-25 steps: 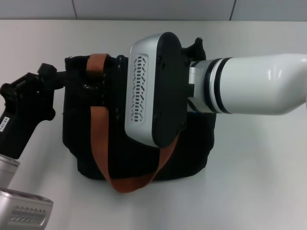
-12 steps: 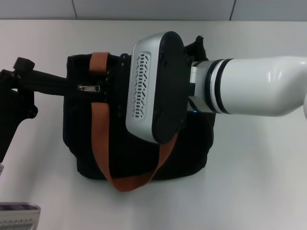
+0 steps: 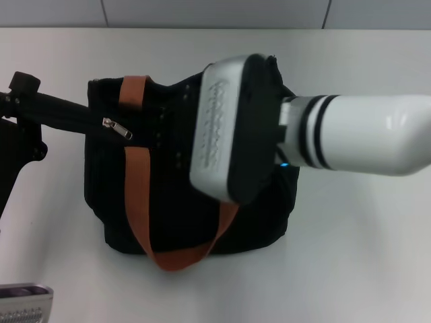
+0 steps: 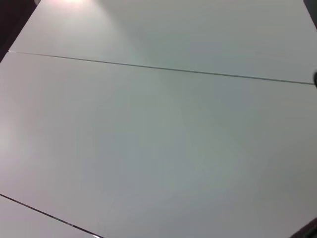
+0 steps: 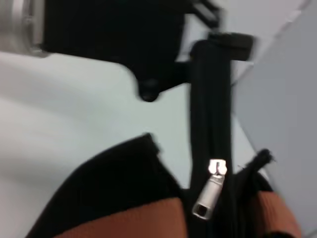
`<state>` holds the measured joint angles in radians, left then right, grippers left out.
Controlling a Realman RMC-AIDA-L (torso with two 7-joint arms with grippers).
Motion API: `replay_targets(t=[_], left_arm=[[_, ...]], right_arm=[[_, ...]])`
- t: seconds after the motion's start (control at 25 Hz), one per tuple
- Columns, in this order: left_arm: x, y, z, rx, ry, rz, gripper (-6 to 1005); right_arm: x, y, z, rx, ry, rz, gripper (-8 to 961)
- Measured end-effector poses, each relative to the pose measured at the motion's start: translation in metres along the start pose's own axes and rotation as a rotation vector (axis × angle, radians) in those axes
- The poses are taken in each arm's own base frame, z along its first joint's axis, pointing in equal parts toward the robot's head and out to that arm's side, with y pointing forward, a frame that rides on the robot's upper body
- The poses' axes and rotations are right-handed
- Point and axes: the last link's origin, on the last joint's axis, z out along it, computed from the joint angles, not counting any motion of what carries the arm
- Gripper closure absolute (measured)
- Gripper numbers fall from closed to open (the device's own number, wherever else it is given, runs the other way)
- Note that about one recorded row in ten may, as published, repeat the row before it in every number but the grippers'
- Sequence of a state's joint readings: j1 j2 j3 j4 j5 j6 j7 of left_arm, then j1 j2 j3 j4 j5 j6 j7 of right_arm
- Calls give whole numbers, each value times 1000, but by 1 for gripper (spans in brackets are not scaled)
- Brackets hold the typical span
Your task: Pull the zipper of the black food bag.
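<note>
Black food bag (image 3: 168,202) — rust-orange straps (image 3: 135,175) (silver zipper (image 3: 116,127)) — white table (image 3: 350,256)

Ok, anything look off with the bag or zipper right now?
Yes: the zip strip juts sideways off the bag, stretched taut by the left end effector. The zipper dangles free, ungripped.

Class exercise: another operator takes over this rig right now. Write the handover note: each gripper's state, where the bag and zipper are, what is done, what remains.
Left gripper: at the bag's left end, holding the black zip-line end strip pulled out taut.
Right gripper: reaching left from its wrist above the bag's left half, near the zipper tab; fingers not visible.
Bag: upright on the white table, orange strap draped over the front.
Zipper: silver tab hanging free near the left end of the rim, no gripper on it.
Done: zip line tensioned.
Left: grasp the tab and pull it along the rim.
</note>
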<state>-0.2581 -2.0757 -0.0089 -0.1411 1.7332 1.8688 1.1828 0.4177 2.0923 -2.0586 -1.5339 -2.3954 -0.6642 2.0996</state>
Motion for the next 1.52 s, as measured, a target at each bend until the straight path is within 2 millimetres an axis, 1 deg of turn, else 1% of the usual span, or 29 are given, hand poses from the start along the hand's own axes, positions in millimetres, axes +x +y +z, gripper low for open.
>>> replay_targets(t=[0.04,0.16,0.2,0.24,0.28,0.32,0.36,0.4,0.44,0.48,0.52,0.56,0.6,0.64,0.72,0.76,0.8,0.88,0.92,0.96,1.0,1.04,1.08,1.12,1.2,1.32,1.36,1.48,1.52], left_arm=[[0,0,0,0,0,0,941],[0,0,0,4,-1,-1,941],[1,0,0,4,-1,-2,941],[1,0,0,4,-1,-2,941],[1,0,0,5,-2,-3,940],[2,0,0,5,0,-5,940],[2,0,0,5,0,-5,940],[2,0,1,7,5,-8,940],[2,0,1,7,5,-8,940],[3,0,2,8,6,-9,940],[3,0,3,10,7,-5,940],[3,0,3,10,7,-5,940],[3,0,3,12,7,13,940],[3,0,3,12,7,13,940],[3,0,3,13,6,40,939],[3,0,3,13,6,40,939],[3,0,3,13,5,47,939],[3,0,3,13,5,50,939],[2,0,3,11,6,54,939],[2,0,3,11,6,54,939],[2,0,3,10,6,55,939],[2,0,3,8,8,55,939],[2,0,3,7,9,55,938],[2,1,4,4,14,55,938],[2,2,5,1,19,54,938],[3,2,6,-2,21,52,938],[3,2,6,-2,21,52,938],[3,2,7,-1,23,50,937],[3,2,7,0,23,50,937]], right_arm=[[0,0,0,0,0,0,905],[4,-12,-12,41,1,82,907],[10,-21,-21,57,14,152,909],[10,-21,-21,57,14,152,912],[12,-26,-25,66,20,193,914],[17,-35,-34,74,16,295,916],[17,-35,-34,74,16,295,910],[19,-46,-43,62,-17,414,904],[19,-46,-43,62,-17,414,898],[19,-51,-48,45,-42,468,892],[15,-58,-59,-16,-90,543,886],[15,-58,-59,-16,-90,543,880],[9,-62,-70,-93,-127,570,875],[9,-62,-70,-93,-127,570,869],[0,-68,-83,-191,-148,567,857],[0,-68,-83,-191,-148,567,851],[-3,-71,-86,-241,-140,562,845],[-4,-73,-84,-258,-136,563,813],[-5,-74,-77,-299,-123,572,796],[-5,-74,-77,-299,-123,572,780],[-5,-75,-68,-332,-110,584,764],[-5,-75,-68,-332,-110,584,748],[-6,-76,-63,-347,-104,586,732],[-6,-77,-53,-374,-92,585,715],[-8,-77,-49,-385,-88,578,683],[-12,-79,-34,-405,-88,530,690],[-12,-79,-34,-405,-88,530,692],[-15,-79,-24,-396,-83,507,699],[-16,-77,-16,-398,-73,489,701]])
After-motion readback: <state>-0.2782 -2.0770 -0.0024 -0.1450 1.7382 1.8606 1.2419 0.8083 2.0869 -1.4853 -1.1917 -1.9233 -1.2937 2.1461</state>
